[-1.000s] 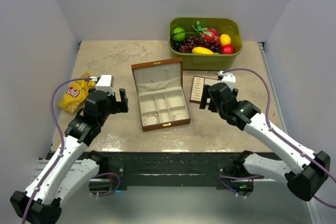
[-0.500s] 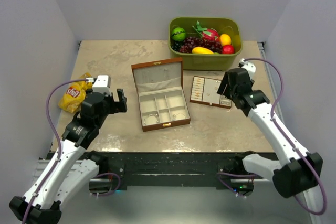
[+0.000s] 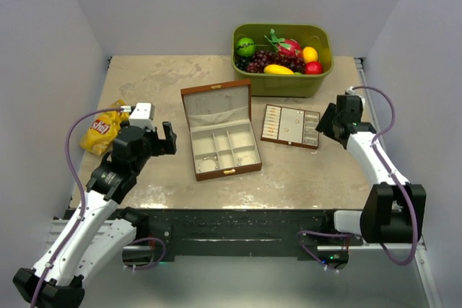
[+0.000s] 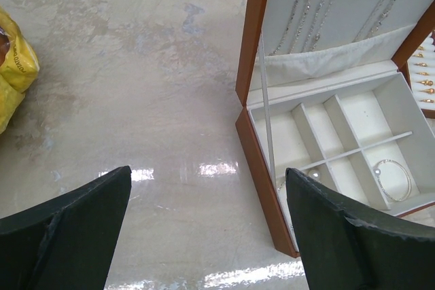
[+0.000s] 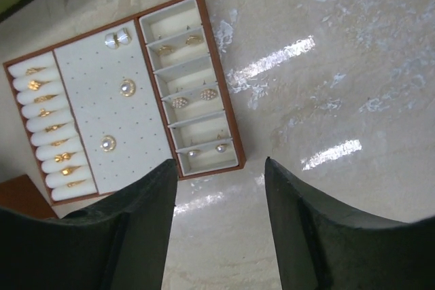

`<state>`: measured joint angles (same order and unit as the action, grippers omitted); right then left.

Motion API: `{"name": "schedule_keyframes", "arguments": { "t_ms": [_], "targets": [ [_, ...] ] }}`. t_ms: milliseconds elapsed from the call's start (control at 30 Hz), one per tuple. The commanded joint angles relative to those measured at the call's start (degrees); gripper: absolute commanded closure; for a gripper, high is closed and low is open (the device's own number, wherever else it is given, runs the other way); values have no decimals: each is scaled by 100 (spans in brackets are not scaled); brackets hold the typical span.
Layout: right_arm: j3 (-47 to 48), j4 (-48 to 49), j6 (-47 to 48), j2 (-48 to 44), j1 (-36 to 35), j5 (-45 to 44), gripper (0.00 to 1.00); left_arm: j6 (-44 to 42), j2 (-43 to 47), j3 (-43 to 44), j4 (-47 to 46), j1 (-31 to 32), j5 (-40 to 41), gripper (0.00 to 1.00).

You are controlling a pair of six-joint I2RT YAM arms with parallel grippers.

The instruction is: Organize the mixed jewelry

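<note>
The mixed jewelry lies on a flat brown-edged cream tray (image 3: 290, 126) right of centre. In the right wrist view the tray (image 5: 227, 100) carries a column of gold rings (image 5: 47, 127), pearl pieces on a dotted pad, and small earrings (image 5: 204, 149) in narrow slots. My right gripper (image 5: 219, 164) hovers just off the tray's right end (image 3: 326, 128), open at a moderate gap with nothing between its fingers. A brown wooden box (image 3: 220, 138) stands open mid-table, with a thin bracelet (image 4: 394, 180) in one compartment. My left gripper (image 4: 209, 171) hangs wide open over bare table left of the box (image 3: 167, 138).
A green bin (image 3: 278, 84) of toy fruit stands at the back right. A yellow snack bag (image 3: 105, 129) lies at the left, beside my left arm. The box's raised lid (image 4: 253, 66) holds fine chains on its lining.
My right arm has swung from over the tray to its right side, near the wall, and its jaws have narrowed. The left arm has barely moved.
</note>
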<state>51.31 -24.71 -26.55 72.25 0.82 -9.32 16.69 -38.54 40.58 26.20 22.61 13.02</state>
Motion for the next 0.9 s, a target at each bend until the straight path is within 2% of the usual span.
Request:
{"name": "schedule_keyframes", "arguments": {
  "t_ms": [0, 367, 867],
  "targets": [
    [-270, 510, 273, 246, 102, 361, 45, -157, -4, -24, -264, -29, -89, 0],
    [-526, 1187, 264, 834, 138, 352, 52, -166, -22, -24, -282, -37, -97, 0],
    [-464, 1337, 492, 1318, 138, 282, 61, -166, -48, -24, -282, -46, -80, 0]
  ]
}}
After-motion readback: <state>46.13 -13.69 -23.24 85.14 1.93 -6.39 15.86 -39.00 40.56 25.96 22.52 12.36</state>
